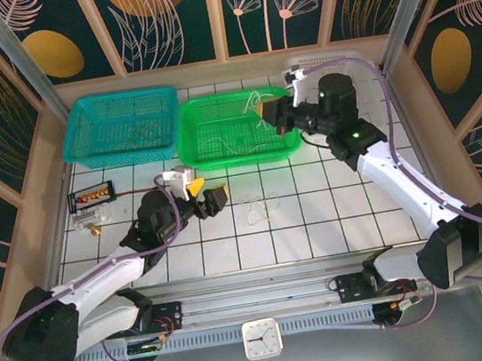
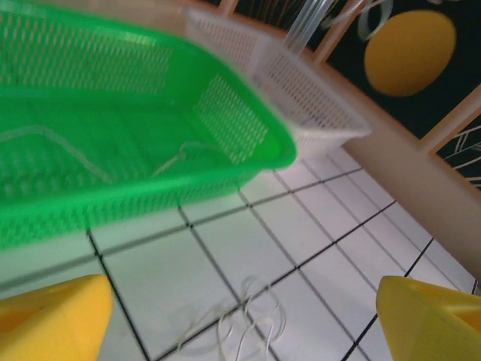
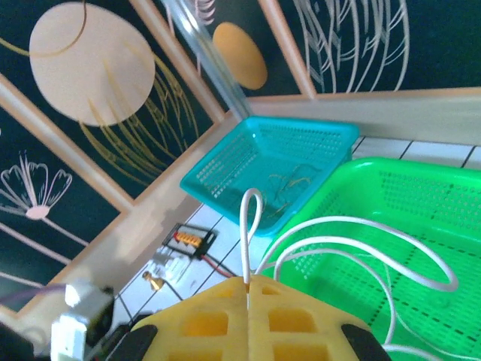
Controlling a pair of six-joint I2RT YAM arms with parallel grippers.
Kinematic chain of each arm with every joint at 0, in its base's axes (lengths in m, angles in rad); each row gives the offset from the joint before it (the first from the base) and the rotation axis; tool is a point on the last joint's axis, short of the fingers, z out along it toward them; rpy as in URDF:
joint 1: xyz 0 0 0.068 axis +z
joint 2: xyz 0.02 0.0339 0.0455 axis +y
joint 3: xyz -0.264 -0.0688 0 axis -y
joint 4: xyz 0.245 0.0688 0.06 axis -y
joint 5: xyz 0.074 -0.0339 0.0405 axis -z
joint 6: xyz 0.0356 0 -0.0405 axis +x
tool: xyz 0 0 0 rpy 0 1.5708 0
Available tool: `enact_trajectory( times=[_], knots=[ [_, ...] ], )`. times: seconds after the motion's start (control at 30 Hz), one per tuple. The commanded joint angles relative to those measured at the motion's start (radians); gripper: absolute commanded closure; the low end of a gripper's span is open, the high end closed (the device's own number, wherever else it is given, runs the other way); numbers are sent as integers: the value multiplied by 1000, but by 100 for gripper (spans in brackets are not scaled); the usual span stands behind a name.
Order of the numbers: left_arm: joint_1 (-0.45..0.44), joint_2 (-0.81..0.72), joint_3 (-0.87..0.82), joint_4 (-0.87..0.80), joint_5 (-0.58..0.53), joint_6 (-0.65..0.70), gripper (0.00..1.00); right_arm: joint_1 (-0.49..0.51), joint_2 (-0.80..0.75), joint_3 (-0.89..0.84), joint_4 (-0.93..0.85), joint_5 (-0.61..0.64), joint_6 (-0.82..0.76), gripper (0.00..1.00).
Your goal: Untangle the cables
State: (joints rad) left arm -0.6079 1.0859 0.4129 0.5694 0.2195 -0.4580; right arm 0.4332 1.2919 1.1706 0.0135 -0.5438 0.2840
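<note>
Currently a pale cable clump lies loose on the tiled counter, near the front of the green basket. We note the left end effector just beside the clump, its yellow fingers spread wide and apart from the strands. The right end effector is clamped on a white cable, pinched below a small upright loop; the rest arcs over the green basket. That basket also contains thin pale strands on its floor. The teal basket, just left of the green one, contains yellowish strands. A white basket sits past the green one's right end. A connector strip and a brass piece lie near the counter's left edge, well apart from the clump.
</note>
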Motion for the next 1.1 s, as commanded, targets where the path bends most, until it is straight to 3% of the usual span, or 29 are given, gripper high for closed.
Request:
enact_trajectory(
  times=[0.0, 0.37, 0.7, 1.07],
  knots=[
    [-3, -13, 98, -41, 21, 76, 9, 44, 7, -9, -47, 20, -60, 100],
    [-3, 116, 226, -3, 123, 94, 11, 162, 13, -16, -38, 45, -40, 100],
    [-2, 164, 249, 1, 138, 124, 12, 222, 12, 7, -47, 58, -37, 100],
    [-2, 174, 241, 0, 152, 149, 23, 257, 2, 27, -63, 73, -41, 100]
  ],
)
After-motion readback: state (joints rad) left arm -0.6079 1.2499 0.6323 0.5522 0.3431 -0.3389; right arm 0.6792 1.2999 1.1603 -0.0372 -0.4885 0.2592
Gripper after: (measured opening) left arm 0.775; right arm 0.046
